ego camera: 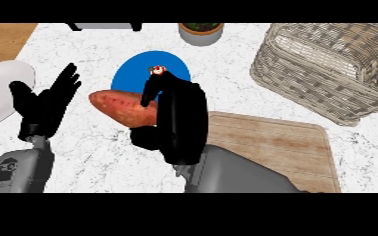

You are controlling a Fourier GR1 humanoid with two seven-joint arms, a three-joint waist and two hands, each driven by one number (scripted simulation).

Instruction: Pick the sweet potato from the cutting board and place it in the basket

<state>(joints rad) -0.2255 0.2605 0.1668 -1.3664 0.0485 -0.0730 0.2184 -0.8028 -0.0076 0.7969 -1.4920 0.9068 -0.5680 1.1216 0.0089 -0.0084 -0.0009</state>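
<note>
Head view, 1 frame. Right hand is curled over the right end of the sweet potato, fingers wrapped around it and hiding that end; the exposed, reddish-brown left end sticks out toward the left hand. The potato sits over the marble counter, left of the cutting board and partly hiding the lower part of the blue plate, so it appears to be off the board already (contact with the counter cannot be judged under the hand). Grasping at 1 end probably follows from the arm coming in from the lower right across the board.

Left hand shows at the left edge, fingers straight and spread, upward, holding nothing: resting, clear of the work.

A small red item lies on the plate near the right fingertips. Wicker basket stands well apart at upper right; a potted plant is at the top.

Judgement: lift phase, roughly midway; carry to the right across the board remains. Risk: the long free end could tilt in the hold.
</note>
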